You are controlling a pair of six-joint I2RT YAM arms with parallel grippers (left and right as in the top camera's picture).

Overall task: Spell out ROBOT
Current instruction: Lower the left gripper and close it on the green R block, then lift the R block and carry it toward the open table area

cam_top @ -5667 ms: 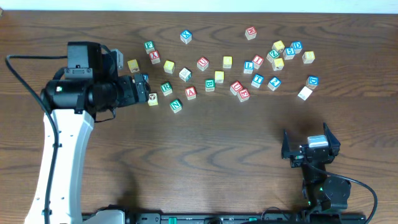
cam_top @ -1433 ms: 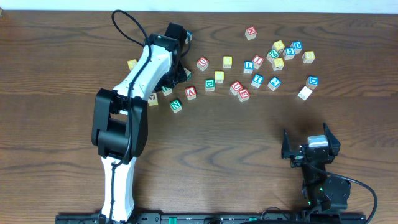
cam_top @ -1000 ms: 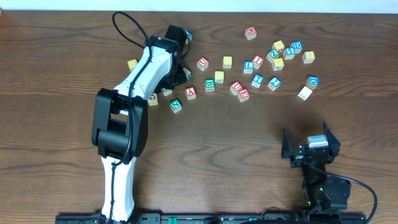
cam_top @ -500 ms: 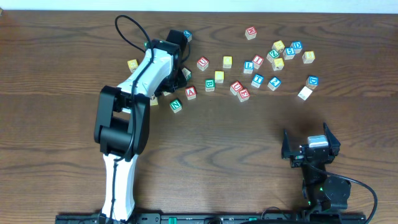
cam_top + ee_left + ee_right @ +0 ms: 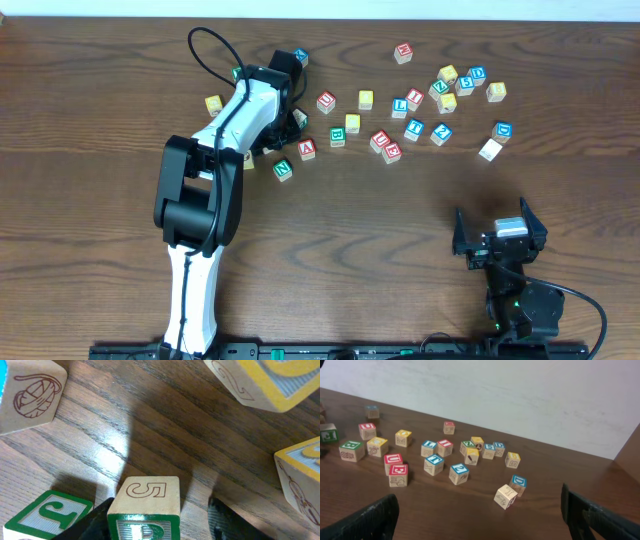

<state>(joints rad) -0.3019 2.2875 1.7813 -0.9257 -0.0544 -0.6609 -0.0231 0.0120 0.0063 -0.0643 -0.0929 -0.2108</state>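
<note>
Green-lettered cube [image 5: 145,505] sits flat, square within left gripper [image 5: 160,521].

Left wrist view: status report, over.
Left gripper open, straddling green-lettered cube, not clamped. Right gripper open, empty. Second green cube close beside it.

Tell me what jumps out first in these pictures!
The big white-and-black left robot arm stretches across the dark wooden table into a scatter of colourful little wooden letter cubes along the far side. Close up, its black fingers sit either side of a green-edged wooden cube carved with a 5.
</note>
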